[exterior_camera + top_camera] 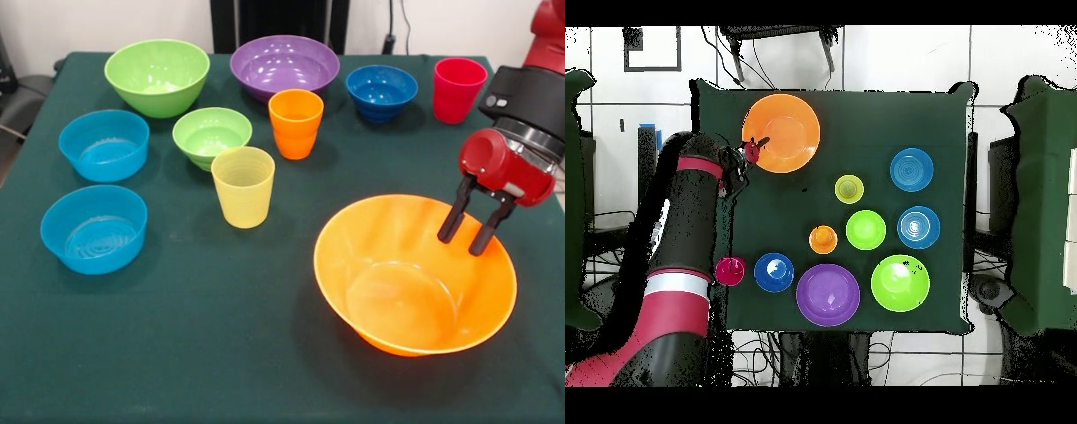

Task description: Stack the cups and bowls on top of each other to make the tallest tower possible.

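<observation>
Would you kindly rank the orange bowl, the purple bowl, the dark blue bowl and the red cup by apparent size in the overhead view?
1. orange bowl
2. purple bowl
3. dark blue bowl
4. red cup
All sit on one table under a straight-down camera, so the order looks trustworthy.

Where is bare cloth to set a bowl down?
Bare cloth runs along the near edge of the table, bordered by the huge orange bowl, yellow cup and nearer light blue bowl. The far rows are crowded.
</observation>
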Action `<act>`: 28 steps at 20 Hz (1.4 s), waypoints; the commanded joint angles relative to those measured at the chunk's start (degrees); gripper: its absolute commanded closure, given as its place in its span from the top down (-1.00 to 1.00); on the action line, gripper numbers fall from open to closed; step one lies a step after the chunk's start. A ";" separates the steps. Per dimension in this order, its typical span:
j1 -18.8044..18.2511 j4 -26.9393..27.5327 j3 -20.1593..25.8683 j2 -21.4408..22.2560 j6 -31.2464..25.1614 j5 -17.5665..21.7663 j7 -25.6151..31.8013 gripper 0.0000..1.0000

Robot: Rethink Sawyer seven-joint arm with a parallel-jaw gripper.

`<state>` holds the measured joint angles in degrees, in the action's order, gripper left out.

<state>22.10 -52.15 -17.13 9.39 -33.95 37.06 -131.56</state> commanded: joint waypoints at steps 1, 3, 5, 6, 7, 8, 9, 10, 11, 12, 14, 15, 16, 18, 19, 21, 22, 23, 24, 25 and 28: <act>0.01 -2.39 4.30 0.53 -2.61 -3.27 -3.42 1.00; 0.07 -2.28 4.48 0.69 -3.00 -3.98 -3.14 1.00; 0.15 -1.87 4.59 0.81 -3.64 -4.63 -2.73 1.00; 0.15 -1.55 4.65 0.84 -4.16 -4.92 -2.17 1.00; 0.09 -1.57 4.80 1.03 -4.38 -5.17 -1.73 1.00; 0.05 -1.44 4.87 1.08 -4.41 -5.39 -1.41 1.00; -0.02 -1.77 4.98 1.26 -4.16 -5.60 -1.24 1.00; -0.18 -1.75 5.20 1.38 -4.02 -5.81 -0.83 1.00; -0.28 -1.47 5.36 1.44 -4.13 -5.96 -0.31 1.00; -0.40 -1.26 5.48 1.55 -4.23 -6.13 0.25 1.00; -0.51 -0.72 5.50 1.69 -4.86 -6.37 1.38 1.00; -0.62 -0.43 5.56 1.73 -5.25 -6.49 2.07 1.00; -0.72 -0.12 5.62 1.77 -5.71 -6.56 2.82 1.00; -0.80 0.51 5.59 1.85 -6.65 -6.47 4.54 1.00; -0.82 0.85 5.66 1.90 -7.08 -6.37 5.46 1.00; -1.29 1.57 6.52 2.10 -8.41 -6.43 8.38 1.00; -1.64 2.17 7.28 2.12 -9.01 -6.23 10.94 1.00; -1.86 2.46 7.88 2.25 -9.12 -5.93 12.90 1.00; -2.08 2.74 8.48 2.37 -9.23 -5.63 14.85 1.00; -2.23 2.96 8.98 2.39 -9.68 -5.68 15.71 1.00; -2.44 3.67 10.46 2.66 -10.39 -4.72 20.17 1.00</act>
<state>21.42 -50.25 -16.03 12.16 -37.87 32.53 -130.89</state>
